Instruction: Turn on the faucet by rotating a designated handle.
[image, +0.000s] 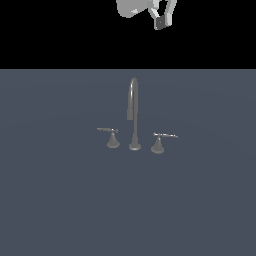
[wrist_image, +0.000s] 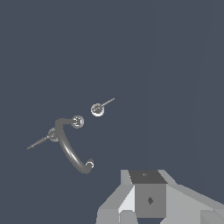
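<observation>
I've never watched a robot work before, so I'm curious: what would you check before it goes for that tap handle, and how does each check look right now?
1. Handle in sight, lever pointing to the exterior view's right: ok.
2. Nothing between the gripper and the handle: ok.
3. Gripper down at the handle: not ok, it hangs high above the faucet.
4. Gripper open: cannot tell.
5. Twin handle apart from the target: ok.

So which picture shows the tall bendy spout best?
The exterior view: there the spout stands upright, so its whole length shows from base to tip. The wrist view looks down on the spout, so it looks like a squashed hook.
</observation>
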